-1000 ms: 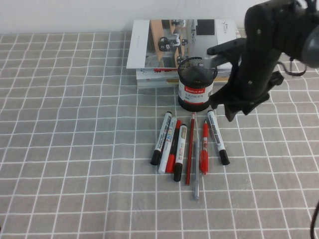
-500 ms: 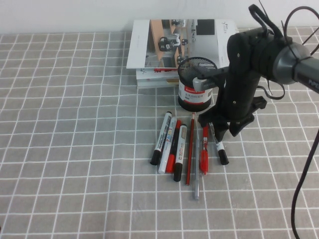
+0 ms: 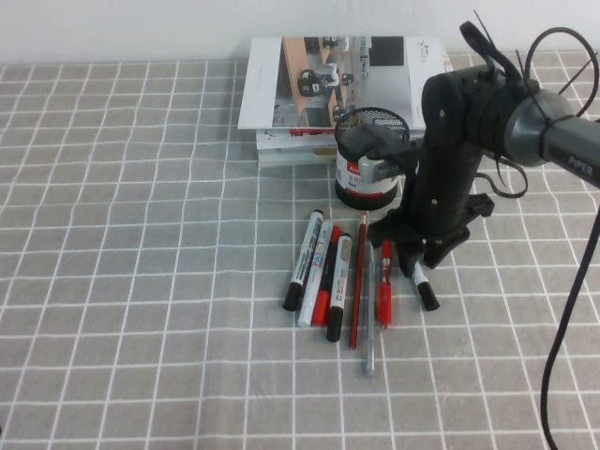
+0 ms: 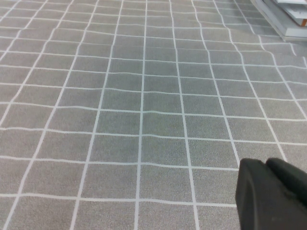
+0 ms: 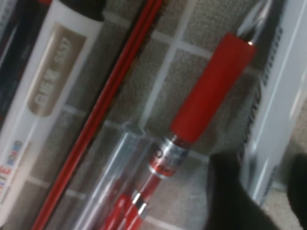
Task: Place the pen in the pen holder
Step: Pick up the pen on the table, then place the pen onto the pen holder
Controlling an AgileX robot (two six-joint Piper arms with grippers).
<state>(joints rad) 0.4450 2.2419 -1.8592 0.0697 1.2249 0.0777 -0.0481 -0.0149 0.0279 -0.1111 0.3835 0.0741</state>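
Observation:
The pen, a white-barrelled marker with a black cap (image 3: 426, 292), lies at the right end of a row of pens, mostly hidden under my right arm. My right gripper (image 3: 415, 259) is low over it. In the right wrist view the white barrel (image 5: 277, 105) runs between the two dark fingers (image 5: 225, 191), and my right gripper (image 5: 261, 194) is open astride it. The black mesh pen holder (image 3: 371, 157) stands upright just behind the row. My left gripper (image 4: 271, 196) is shut and empty over bare checked cloth, out of the high view.
Left of the pen lie a red pen (image 3: 384, 283), a clear pen (image 3: 368, 328), a red pencil (image 3: 357, 281) and four markers (image 3: 319, 272). A stack of books (image 3: 309, 84) sits behind the holder. Checked cloth (image 3: 141, 234) covers the table.
My right arm has come down from beside the holder towards the row of pens, and its gripper now sits astride the rightmost marker. The pens and holder have not moved.

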